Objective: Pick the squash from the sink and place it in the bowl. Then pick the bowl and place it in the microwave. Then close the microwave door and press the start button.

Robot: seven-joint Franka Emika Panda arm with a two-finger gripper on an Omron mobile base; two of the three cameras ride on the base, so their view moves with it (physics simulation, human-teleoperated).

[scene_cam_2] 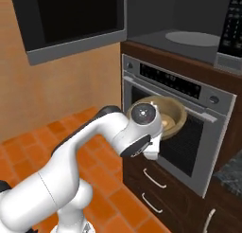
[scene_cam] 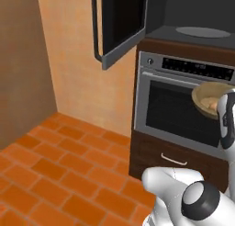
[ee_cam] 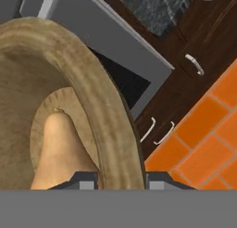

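My gripper (ee_cam: 121,181) is shut on the rim of the tan wooden bowl (ee_cam: 106,106), one finger inside the rim and one outside. The orange-tan squash (ee_cam: 58,148) lies in the bowl's bottom. I hold the bowl (scene_cam_2: 174,114) in the air in front of the steel oven's window, below the microwave (scene_cam_2: 175,19). The bowl (scene_cam: 206,95) and the squash (scene_cam: 210,103) also show at the right edge of the left base view. The microwave door (scene_cam: 121,23) hangs open to the left. Inside the dark cavity lies a round grey turntable (scene_cam: 203,32).
The steel oven (scene_cam: 179,105) with its bar handle fills the cabinet under the microwave, with dark wood drawers (scene_cam_2: 151,184) below it. The microwave's control panel (scene_cam_2: 232,28) is at the cavity's right. Orange floor tiles (scene_cam: 59,165) spread to the left. A dark stone counter (scene_cam_2: 229,173) edges in on the right.
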